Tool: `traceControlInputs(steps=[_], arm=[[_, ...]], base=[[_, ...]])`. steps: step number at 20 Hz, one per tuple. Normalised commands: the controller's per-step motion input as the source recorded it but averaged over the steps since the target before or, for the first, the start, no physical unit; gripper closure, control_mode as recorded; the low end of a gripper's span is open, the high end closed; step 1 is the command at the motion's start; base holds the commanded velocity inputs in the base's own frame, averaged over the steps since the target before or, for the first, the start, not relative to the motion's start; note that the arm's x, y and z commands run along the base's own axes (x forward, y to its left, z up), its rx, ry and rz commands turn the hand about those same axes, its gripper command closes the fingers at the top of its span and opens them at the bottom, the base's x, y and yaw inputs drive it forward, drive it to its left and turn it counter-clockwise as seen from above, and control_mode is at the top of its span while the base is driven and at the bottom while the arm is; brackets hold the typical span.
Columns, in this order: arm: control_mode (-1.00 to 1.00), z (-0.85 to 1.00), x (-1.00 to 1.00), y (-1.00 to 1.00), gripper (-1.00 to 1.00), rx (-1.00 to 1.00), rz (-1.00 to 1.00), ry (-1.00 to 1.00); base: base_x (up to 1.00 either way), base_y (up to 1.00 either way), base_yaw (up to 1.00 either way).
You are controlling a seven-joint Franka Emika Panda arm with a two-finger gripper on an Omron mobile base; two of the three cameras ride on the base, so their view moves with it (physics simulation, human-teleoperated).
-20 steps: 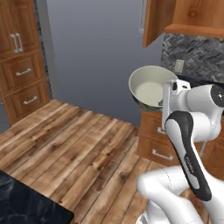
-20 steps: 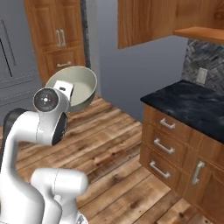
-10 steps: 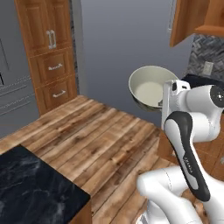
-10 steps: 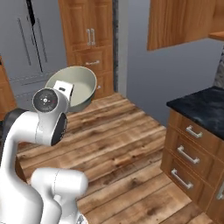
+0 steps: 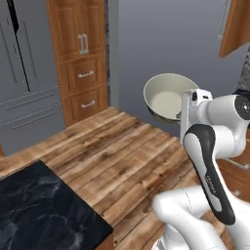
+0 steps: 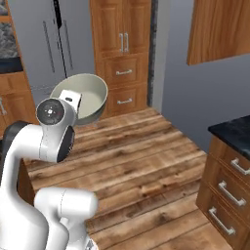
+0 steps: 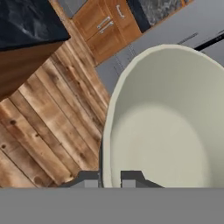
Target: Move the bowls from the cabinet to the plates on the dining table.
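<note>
A cream bowl (image 5: 166, 97) (image 6: 84, 95) (image 7: 170, 127) hangs tilted in the air over the wooden floor. My gripper (image 7: 109, 178) is shut on its rim, one finger inside and one outside. The dining table's black marble top (image 5: 39, 210) lies at the lower left of the left base view, below and left of the bowl, and its dark top over a wood panel (image 7: 26, 22) sits in the top left corner of the hand view. A corner of the wall-hung cabinet (image 5: 237, 27) (image 6: 219, 29) is at the upper right. The plates are out of view.
A tall wooden cupboard with drawers (image 5: 83, 58) (image 6: 122, 53) and a grey fridge (image 5: 24, 78) (image 6: 49, 44) stand ahead. A black-topped counter with drawers (image 6: 229, 166) is at the right. Open plank floor (image 5: 112, 156) lies between.
Both base views have swung, so the base has turned: fridge and cupboard come in, the table top grows at lower left. The bowl stays the same in the shut gripper.
</note>
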Motion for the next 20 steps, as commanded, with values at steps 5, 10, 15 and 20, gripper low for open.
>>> traceControlInputs(steps=[5,10,15,20], arm=[[1.00,0.00,0.00,0.00,1.00,0.00,0.00,0.00],[1.00,0.00,0.00,0.00,1.00,0.00,0.00,0.00],[1.00,0.00,0.00,0.00,1.00,0.00,0.00,0.00],[1.00,0.00,0.00,0.00,1.00,0.00,0.00,0.00]], base=[[0.89,-0.27,0.17],[0.97,-0.07,0.17],[1.00,0.00,0.19],[0.90,0.01,0.24]])
